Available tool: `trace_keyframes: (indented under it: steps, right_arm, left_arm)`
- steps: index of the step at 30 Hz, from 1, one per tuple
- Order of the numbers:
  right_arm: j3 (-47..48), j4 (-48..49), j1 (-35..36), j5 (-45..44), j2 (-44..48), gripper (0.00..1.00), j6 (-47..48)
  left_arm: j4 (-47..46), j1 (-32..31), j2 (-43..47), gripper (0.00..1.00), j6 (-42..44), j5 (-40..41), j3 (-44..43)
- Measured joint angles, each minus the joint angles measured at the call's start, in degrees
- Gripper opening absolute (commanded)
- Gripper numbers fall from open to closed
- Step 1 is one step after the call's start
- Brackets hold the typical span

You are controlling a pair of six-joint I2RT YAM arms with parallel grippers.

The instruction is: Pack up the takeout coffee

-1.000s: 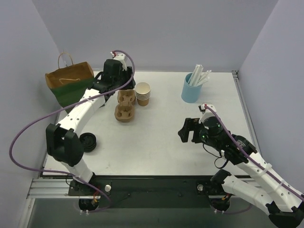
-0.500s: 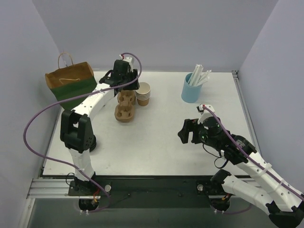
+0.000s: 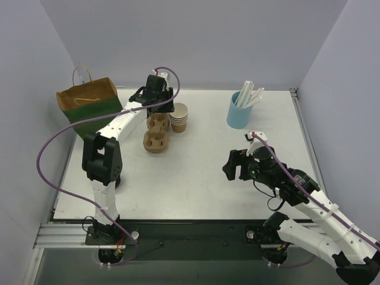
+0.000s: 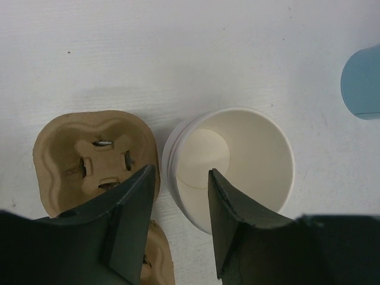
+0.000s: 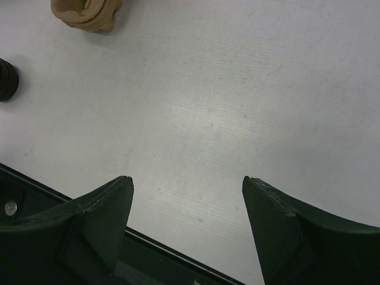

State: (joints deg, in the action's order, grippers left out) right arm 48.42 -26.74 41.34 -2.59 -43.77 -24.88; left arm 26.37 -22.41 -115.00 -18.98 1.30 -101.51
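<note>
The takeout coffee is out of view in every frame. A stack of lidless tan cups (image 3: 178,117) stands at the back, next to a brown pulp cup carrier (image 3: 157,132). My left gripper (image 3: 161,105) hovers over them. In the left wrist view it (image 4: 180,172) is open, with the near-left rim of the top cup (image 4: 237,160) between its fingers. One finger is over the cup's white inside, the other over the carrier (image 4: 89,154). My right gripper (image 3: 234,163) is open over bare table near the front edge (image 5: 187,178), holding nothing.
A brown and green paper bag (image 3: 89,104) stands at the back left. A blue holder with white straws (image 3: 240,113) is at the back right. A stack of black lids (image 5: 7,80) lies left of the right gripper, mostly behind the left arm's elbow from above.
The left arm has lowered toward the cup stack, and its jaws have narrowed somewhat. The right arm has hardly moved.
</note>
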Motion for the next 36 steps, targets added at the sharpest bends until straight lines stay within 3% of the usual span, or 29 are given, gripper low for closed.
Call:
trace_keyframes:
  steps: [8, 17, 32, 34, 35, 36]
  right_arm:
    - [0.00, 0.00, 0.00, 0.00, 0.02, 0.73, 0.61]
    - [-0.04, 0.00, 0.00, -0.04, 0.07, 0.73, 0.96]
    - [-0.04, -0.02, 0.00, -0.04, 0.46, 0.73, 0.90]
    - [-0.04, -0.02, 0.00, -0.11, 0.61, 0.73, 0.90]
    - [-0.04, -0.02, 0.00, -0.15, 0.61, 0.74, 0.90]
    - [-0.04, -0.02, 0.00, -0.26, 0.61, 0.74, 0.87]
  left_arm:
    - [0.22, -0.22, -0.57, 0.30, 0.50, -0.33, -0.44]
    - [1.16, -0.52, -0.96, 0.00, 1.27, -0.92, -2.16]
    - [4.90, -0.17, -1.53, 0.00, -1.73, -7.87, -8.02]
    - [5.73, 0.17, -2.38, 0.07, -2.97, -9.62, -9.66]
    - [6.25, 0.39, -2.93, 0.07, -3.43, -10.36, -10.43]
    - [6.73, 0.55, -3.37, 0.00, -3.93, -10.95, -10.99]
